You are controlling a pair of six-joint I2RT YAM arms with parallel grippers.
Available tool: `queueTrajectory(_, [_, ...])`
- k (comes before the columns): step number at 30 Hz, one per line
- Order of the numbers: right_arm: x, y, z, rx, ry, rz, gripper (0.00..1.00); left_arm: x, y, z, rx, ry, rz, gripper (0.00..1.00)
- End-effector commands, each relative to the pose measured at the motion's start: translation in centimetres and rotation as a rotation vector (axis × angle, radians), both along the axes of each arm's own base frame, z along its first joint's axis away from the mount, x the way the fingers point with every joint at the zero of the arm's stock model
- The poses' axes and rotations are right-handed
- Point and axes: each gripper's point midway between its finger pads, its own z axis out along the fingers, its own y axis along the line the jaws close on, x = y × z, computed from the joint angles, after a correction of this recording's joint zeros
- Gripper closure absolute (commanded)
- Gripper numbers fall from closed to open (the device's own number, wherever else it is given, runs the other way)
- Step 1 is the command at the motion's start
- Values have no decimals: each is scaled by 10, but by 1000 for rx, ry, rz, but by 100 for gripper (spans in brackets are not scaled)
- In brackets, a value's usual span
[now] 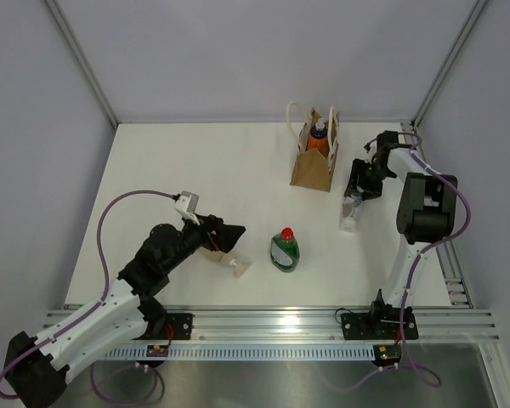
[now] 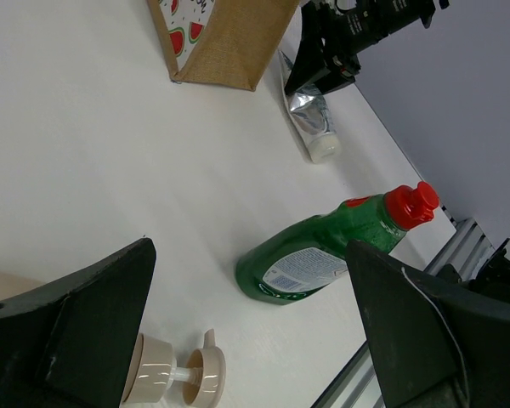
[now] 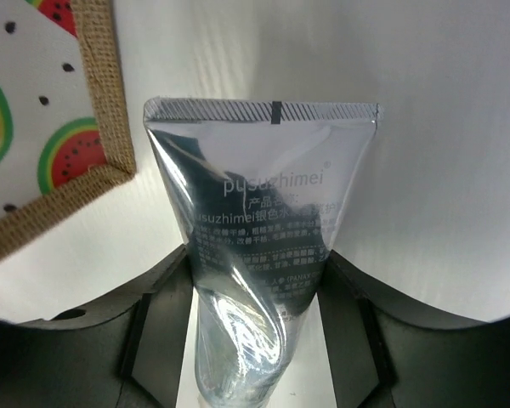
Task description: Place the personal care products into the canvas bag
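The left arm (image 1: 110, 314) reached low and forward across the desk (image 1: 170, 170), its elbow folded. The left gripper (image 1: 228, 236) pointed nearly level above the beige pump bottle (image 1: 238, 268), and its dark fingers (image 2: 93, 319) were spread wide and held nothing. In the left wrist view the bottle's ribbed collar and pump head (image 2: 180, 374) lay on the desk between and below them.

The right arm (image 1: 421, 212) stood tall at the right edge and bent back toward the middle. The right gripper (image 1: 357, 194) pointed down just beside the canvas bag (image 1: 313, 170), and its fingers (image 3: 153, 340) were pressed to both flanks of the silver-white squeeze tube (image 3: 263, 238). The tube's flat crimped seam was uppermost in the right wrist view, and its white cap (image 1: 348, 224) sat at or just above the desk — which of the two I could not tell.

The tube's crinkled foil read "pusuzhimei", with lines of Chinese print below it too fine to read. The bag was coarse tan weave with a white panel of watermelon slices (image 3: 34, 110) and cream looped handles. The orange bottle with blue cap (image 1: 320, 136) stood inside it.

The green bottle with red cap (image 1: 284, 249) stood upright at mid-desk, glossy and rounded, its white label's print (image 2: 293, 274) illegible.
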Motion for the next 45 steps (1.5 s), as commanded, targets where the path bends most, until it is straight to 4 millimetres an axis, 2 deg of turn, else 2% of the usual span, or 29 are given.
queueTrajectory(1, [10,4,51,183,-162,24,100,1,-1,16,-49,-49,-1,1])
queueTrajectory(7, [6,9,57,293,-214,45,100,2,-5,18,-54,-51,-13,1])
queueTrajectory(9, [3,11,54,304,-211,45,100,2,-7,19,-53,-51,-21,1])
queueTrajectory(12, [5,14,57,339,-246,61,100,-1,-14,27,-69,-81,-70,1])
queueTrajectory(16, [7,23,73,398,-313,114,100,-6,-28,51,-94,-157,-157,1])
queueTrajectory(17, [5,25,74,408,-320,127,100,-1,-33,62,-88,-184,-167,1])
queueTrajectory(19, [5,28,83,430,-355,152,100,2,-40,72,-77,-203,-192,1])
queueTrajectory(20, [2,31,82,443,-353,155,100,7,-44,90,-79,-242,-196,1])
queueTrajectory(21, [1,32,84,450,-359,160,100,15,-53,84,-54,-221,-204,1])
queueTrajectory(22, [1,34,89,457,-380,172,100,19,-59,86,-46,-220,-219,1])
queueTrajectory(23, [-3,36,87,468,-374,173,100,25,-66,104,-47,-248,-227,1])
queueTrajectory(24, [-5,37,89,472,-380,177,100,35,-80,88,-13,-201,-252,1])
queueTrajectory(26, [-10,39,93,475,-404,188,100,44,-97,84,1,-178,-285,1])
queueTrajectory(27, [-13,40,94,476,-414,194,100,52,-114,76,17,-147,-312,1])
queueTrajectory(29, [-18,42,102,473,-452,204,100,57,-134,68,25,-132,-356,1])
queueTrajectory(30, [-20,42,102,471,-460,206,100,55,-149,74,16,-144,-397,1])
queueTrajectory(31, [-23,43,104,469,-475,210,100,61,-162,51,45,-103,-420,1])
queueTrajectory(33, [-26,44,105,468,-487,209,100,62,-179,40,60,-85,-473,1])
queueTrajectory(34, [-28,44,104,471,-487,209,100,71,-190,26,75,-54,-484,1])
queueTrajectory(37, [-33,47,99,492,-469,204,100,77,-206,13,86,-32,-532,1])
queueTrajectory(38, [-35,48,100,497,-472,204,100,81,-211,-3,102,-7,-543,1])
queueTrajectory(40, [-38,51,98,519,-459,198,100,83,-218,-7,92,-13,-561,1])
queueTrajectory(41, [-39,52,98,528,-454,194,100,84,-221,-19,99,5,-569,1])
queueTrajectory(45, [-40,57,103,542,-462,203,100,88,-233,-38,106,34,-594,1])
